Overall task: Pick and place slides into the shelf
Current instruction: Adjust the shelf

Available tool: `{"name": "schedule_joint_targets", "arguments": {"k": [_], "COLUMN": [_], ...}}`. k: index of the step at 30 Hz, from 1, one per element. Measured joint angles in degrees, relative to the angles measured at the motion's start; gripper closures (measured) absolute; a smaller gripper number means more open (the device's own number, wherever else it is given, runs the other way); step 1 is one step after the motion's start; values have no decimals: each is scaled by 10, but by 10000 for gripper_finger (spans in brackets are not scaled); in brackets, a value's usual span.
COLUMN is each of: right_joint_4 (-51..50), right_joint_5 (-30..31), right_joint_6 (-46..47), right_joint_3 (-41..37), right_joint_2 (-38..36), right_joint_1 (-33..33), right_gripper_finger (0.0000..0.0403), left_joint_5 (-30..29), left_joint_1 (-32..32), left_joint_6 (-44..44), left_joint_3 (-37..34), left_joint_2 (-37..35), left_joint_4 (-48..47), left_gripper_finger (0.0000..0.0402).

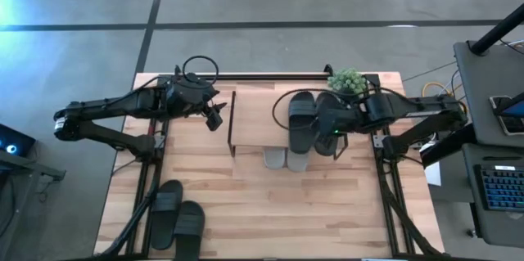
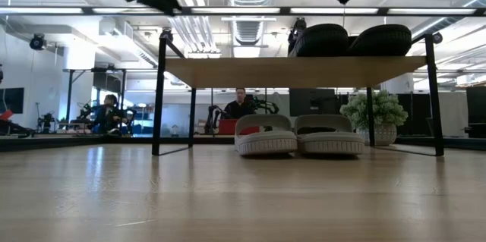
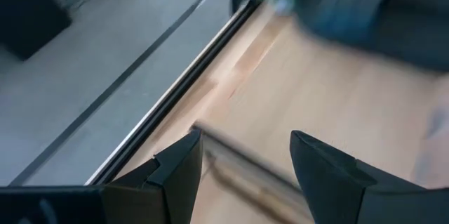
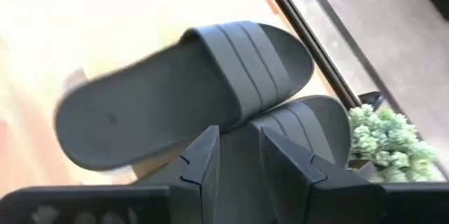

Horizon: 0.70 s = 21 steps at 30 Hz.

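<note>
The shelf has a light wooden top board and thin black wire legs, and the table under it is pale wood with darker strips. Two black slides with three raised stripes on the strap lie on the board, two light grey slides are below it, and two more black slides lie on the table. The small plant is pale green.

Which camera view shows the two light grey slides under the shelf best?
The low view: the light grey slides stand side by side, heels forward, in full under the shelf. The high view shows only their ends past the board's edge. The wrist views show only a blurred bit of them.
</note>
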Motion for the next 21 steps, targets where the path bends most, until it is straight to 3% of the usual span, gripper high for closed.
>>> {"name": "schedule_joint_targets", "arguments": {"k": [4, 9, 15, 21], "right_joint_4": [21, 98, 233, 256], "right_joint_5": [0, -2, -46, -93], "right_joint_6": [28, 44, 33, 30], "right_joint_3": [0, 0, 0, 32], "right_joint_2": [-14, -4, 50, 127], "right_joint_1": [1, -27, -118, -212], "right_gripper_finger": [317, 326, 331, 331], "left_joint_5": [-2, 58, 82, 155], "left_joint_1": [31, 68, 117, 126], "left_joint_6": [-1, -7, -70, -137], "left_joint_3": [-1, 5, 1, 0], "left_joint_2": [7, 8, 10, 9], "left_joint_4": [-31, 8, -40, -142], "left_gripper_finger": [201, 201, 201, 201]}}
